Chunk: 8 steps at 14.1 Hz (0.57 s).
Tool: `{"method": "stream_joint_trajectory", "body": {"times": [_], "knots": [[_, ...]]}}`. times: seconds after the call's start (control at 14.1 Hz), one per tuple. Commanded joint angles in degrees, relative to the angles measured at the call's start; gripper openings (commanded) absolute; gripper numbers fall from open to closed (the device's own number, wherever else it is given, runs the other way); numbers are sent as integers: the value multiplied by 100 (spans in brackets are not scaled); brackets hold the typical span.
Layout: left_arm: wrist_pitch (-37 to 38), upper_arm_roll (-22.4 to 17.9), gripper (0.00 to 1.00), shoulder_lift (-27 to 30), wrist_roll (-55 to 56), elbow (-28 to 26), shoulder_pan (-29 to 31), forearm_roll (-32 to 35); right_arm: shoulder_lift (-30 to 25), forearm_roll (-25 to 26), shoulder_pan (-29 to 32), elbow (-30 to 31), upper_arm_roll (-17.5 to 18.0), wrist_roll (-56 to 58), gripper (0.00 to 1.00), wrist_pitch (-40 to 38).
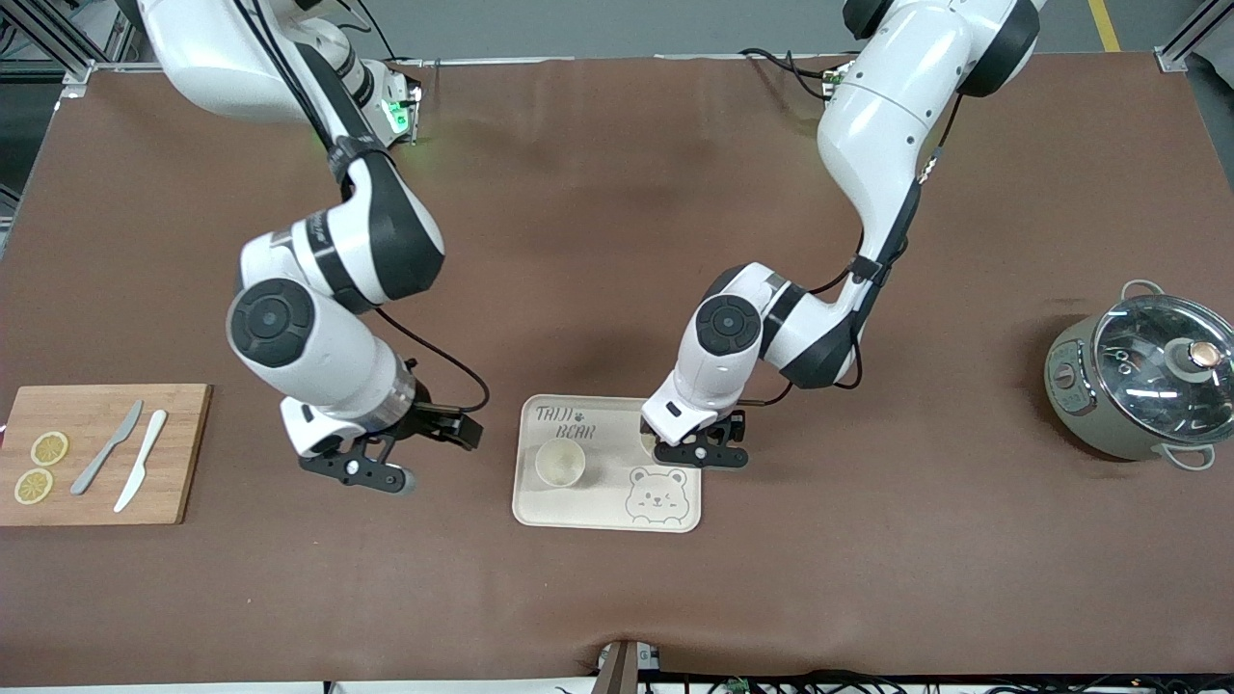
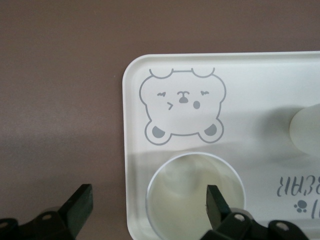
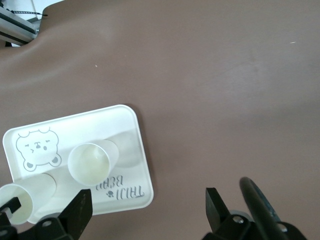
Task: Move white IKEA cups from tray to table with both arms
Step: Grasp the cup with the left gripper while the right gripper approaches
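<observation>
Two white cups are seen standing upright on the cream tray point(image 1: 588, 516), which lies on the brown table point(image 1: 617, 598) between the two arms. The first cup point(image 1: 560, 462) stands toward the right arm's end of the tray, just below the printed words "TADI BEAR". The second cup point(image 1: 648, 439) stands at the tray's corner toward the left arm's end, farther from the front camera than the bear drawing point(image 1: 657, 496) — in the front view it is mostly hidden by the left arm's wrist, while in the left wrist view its open mouth point(image 2: 196, 196) is seen from above.

The left gripper point(image 1: 702, 453) is held low over that second cup, with its fingers point(image 2: 216, 205) spread apart: one finger is seen over the cup's mouth and the other over the bare table beside the tray. Whether any finger touches the cup cannot be told.

The right gripper point(image 1: 381, 472) is held over bare table beside the tray, toward the right arm's end, with its fingers point(image 3: 216, 205) apart and nothing between them. In the right wrist view both cups are seen on the tray, well apart from that gripper.

A wooden board point(image 1: 101, 453) with two knives point(image 1: 125, 458) and two lemon slices point(image 1: 40, 467) is seen at the right arm's end of the table, and a grey-green pot point(image 1: 1142, 381) with a glass lid at the left arm's end.
</observation>
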<state>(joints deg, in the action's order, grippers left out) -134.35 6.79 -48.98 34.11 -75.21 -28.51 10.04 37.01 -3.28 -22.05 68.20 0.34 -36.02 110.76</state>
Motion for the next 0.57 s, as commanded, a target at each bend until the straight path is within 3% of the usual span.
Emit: {"method": "stream_joint_trajectory", "body": {"times": [0.0,0.21,0.28,0.36,0.5], "knots": [[-117,-46,100,-120,26,77,-23,148,139,47,-98,-52,-42,-213,100,173],[-196,-46,100,-155,52,86,3,130,350,99,-124,-43,-42,-213,100,463],[-223,-46,38,-156,218,94,21,78,411,108,-194,-43,-42,-213,100,507],[-223,-46,0,-156,184,86,99,112,464,134,-238,-43,-42,-221,100,560],[-223,-37,0,-147,96,94,153,95,570,143,-308,-43,-42,-335,100,709]]}}
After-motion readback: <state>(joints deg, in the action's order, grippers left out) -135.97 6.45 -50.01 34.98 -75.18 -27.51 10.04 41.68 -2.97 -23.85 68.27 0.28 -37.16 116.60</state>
